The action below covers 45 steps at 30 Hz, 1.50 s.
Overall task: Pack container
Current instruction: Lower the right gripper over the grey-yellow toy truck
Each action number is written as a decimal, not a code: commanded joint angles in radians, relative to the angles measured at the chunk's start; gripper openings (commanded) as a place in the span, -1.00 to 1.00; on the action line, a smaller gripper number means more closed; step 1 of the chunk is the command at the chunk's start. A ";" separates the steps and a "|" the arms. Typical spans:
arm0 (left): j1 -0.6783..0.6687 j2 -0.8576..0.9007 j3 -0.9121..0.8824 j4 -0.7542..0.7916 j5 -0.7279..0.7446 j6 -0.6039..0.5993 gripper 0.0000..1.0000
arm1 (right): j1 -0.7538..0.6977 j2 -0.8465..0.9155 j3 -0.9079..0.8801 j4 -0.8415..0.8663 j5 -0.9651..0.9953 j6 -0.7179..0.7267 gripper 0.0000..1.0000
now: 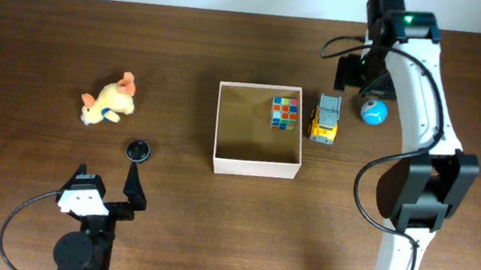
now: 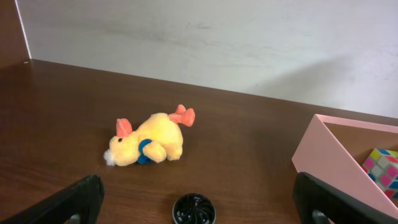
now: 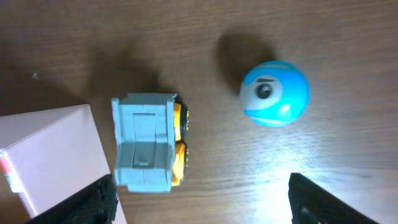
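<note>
The container [image 1: 255, 166], a square shallow box with white walls and a tan inside, sits mid-table with a colourful cube [image 1: 286, 113] in its back right corner. Just right of it stand a yellow and grey toy truck [image 1: 325, 118] and a blue ball [image 1: 373, 111]. My right gripper [image 3: 202, 202] hangs open above the table, with the truck [image 3: 148, 142] by its left finger and the ball [image 3: 274, 93] farther off. A yellow plush [image 1: 108, 100] and a black disc [image 1: 137, 150] lie at the left. My left gripper [image 2: 202, 208] is open, above the table just short of the disc [image 2: 194, 210].
The right arm [image 1: 420, 155] arches over the table's right side, from the front edge to the back. The left wrist view shows the container's wall [image 2: 329, 155] at right with the cube [image 2: 382, 168] inside, the plush [image 2: 149, 142] ahead and a pale wall behind.
</note>
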 commanded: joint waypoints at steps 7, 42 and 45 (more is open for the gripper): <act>0.006 0.001 -0.002 -0.005 0.011 0.016 0.98 | 0.009 -0.018 -0.107 0.097 -0.084 0.006 0.61; 0.006 0.001 -0.002 -0.005 0.011 0.016 0.99 | 0.070 0.015 -0.248 0.200 -0.129 0.011 0.58; 0.006 0.001 -0.002 -0.005 0.011 0.016 0.99 | 0.070 0.016 -0.251 0.204 -0.126 0.011 0.56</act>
